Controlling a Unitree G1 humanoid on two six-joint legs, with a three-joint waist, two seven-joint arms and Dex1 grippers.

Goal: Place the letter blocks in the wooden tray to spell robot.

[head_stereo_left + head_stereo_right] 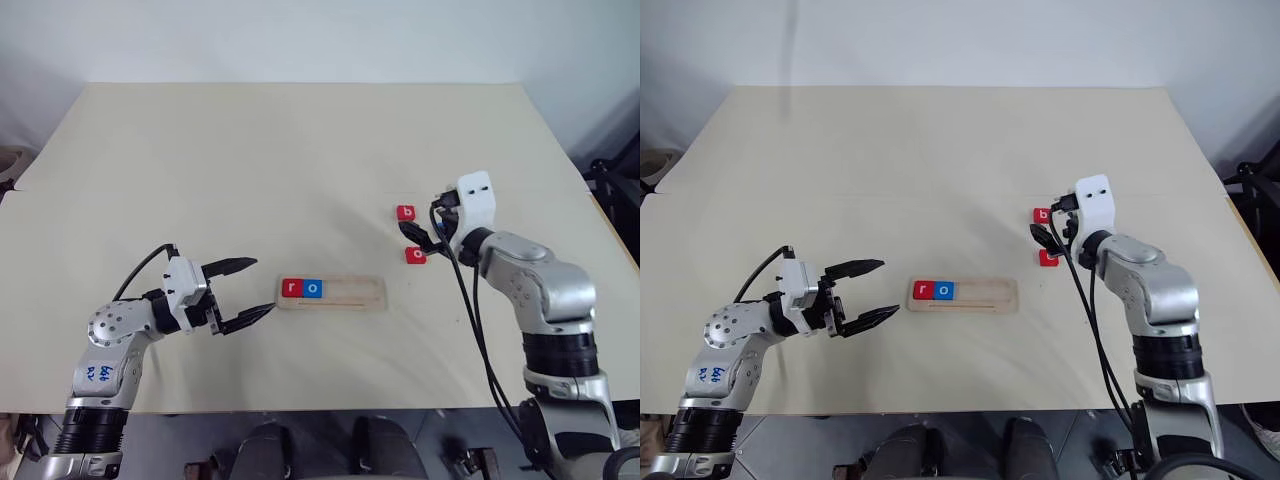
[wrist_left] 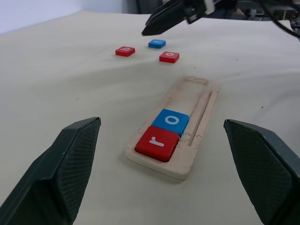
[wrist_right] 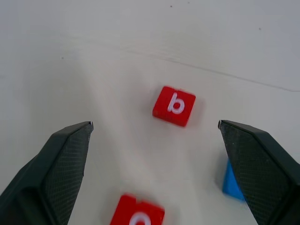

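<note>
the wooden tray (image 1: 332, 293) lies mid-counter (image 1: 250, 160); red r block (image 1: 291, 288) and blue o block (image 1: 313, 289) sit side by side at its left end, 3 slots bare. red b block (image 3: 174, 106), red o block (image 1: 416, 255) and a blue block (image 2: 157, 43) lie loose to the tray's right. right gripper (image 3: 154, 173) hovers wide open, b block ahead between its jaws. left gripper (image 1: 250, 288) open, idle left of the tray. blocks look light, rigid, thin and likely smooth; best pinched across 2 opposite edges, low against the counter.
</note>
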